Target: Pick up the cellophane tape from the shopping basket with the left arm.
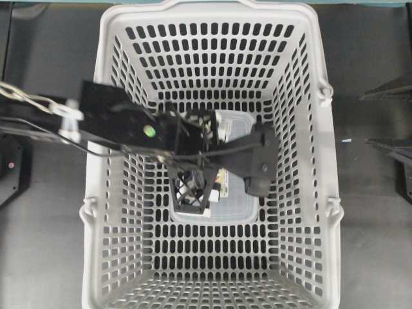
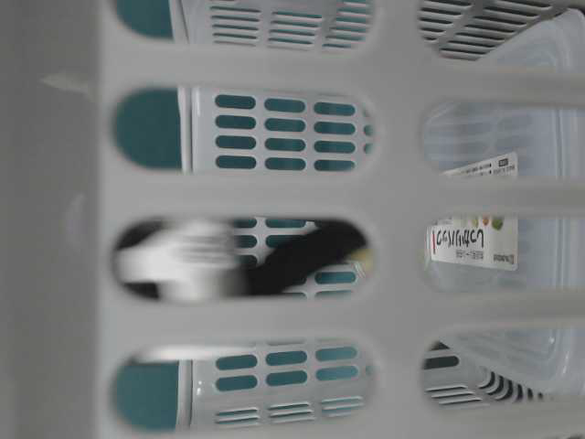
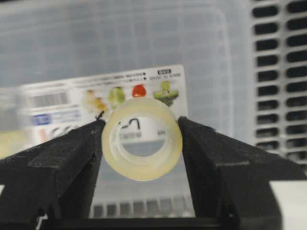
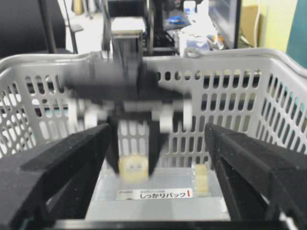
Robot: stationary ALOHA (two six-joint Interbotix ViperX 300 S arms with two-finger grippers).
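Note:
The cellophane tape (image 3: 142,139) is a small pale-yellow translucent roll held between my left gripper's black fingers. My left gripper (image 3: 142,125) is shut on its sides. In the right wrist view the roll (image 4: 133,167) hangs blurred between those fingers, low over the container's lid; I cannot tell if it touches. In the overhead view my left gripper (image 1: 193,193) points down in the middle of the light-grey shopping basket (image 1: 103,212) and hides the tape. My right gripper (image 4: 158,132) is open and empty, facing the basket; its fingers show at the right edge of the overhead view.
A large clear rectangular food container (image 1: 232,209) with a printed label (image 3: 57,105) lies on the basket floor under my left gripper. A second pale-yellow roll in clear wrapper (image 4: 201,178) stands on its lid. The slotted basket walls (image 4: 230,105) surround everything.

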